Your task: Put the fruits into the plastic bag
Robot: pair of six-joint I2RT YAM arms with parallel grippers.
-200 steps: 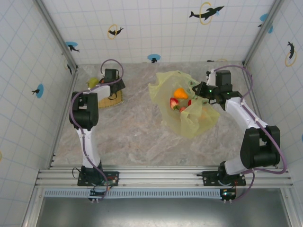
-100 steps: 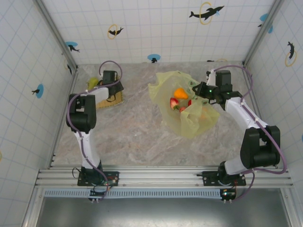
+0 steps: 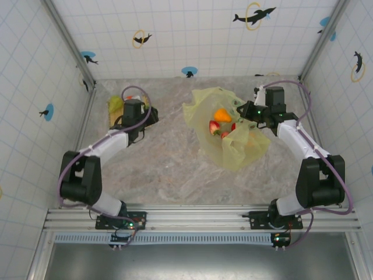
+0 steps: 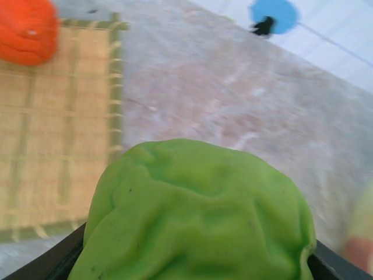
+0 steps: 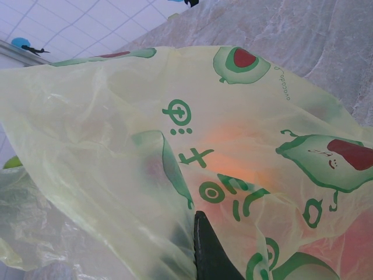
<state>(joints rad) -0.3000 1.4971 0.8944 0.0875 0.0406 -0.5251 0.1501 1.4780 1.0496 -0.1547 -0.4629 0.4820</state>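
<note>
Yellow-green plastic bag (image 5: pixel 116 146): small green lettering reads "avocado".

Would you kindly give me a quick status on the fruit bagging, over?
Left pincer shut on green fruit. Right pincer shut on plastic bag rim, mouth open. Orange fruit on mat. No obstacle between.

Left arm: we note the elbow bent out to the near left, with the forearm angling forward and inward. The left gripper (image 3: pixel 140 116) has its fingers set around a green fruit (image 4: pixel 198 216).
Right arm: elbow out to the right, forearm reaching forward. The right gripper (image 3: pixel 242 112) points left, pinched tight on the plastic bag (image 5: pixel 116 116).
</note>
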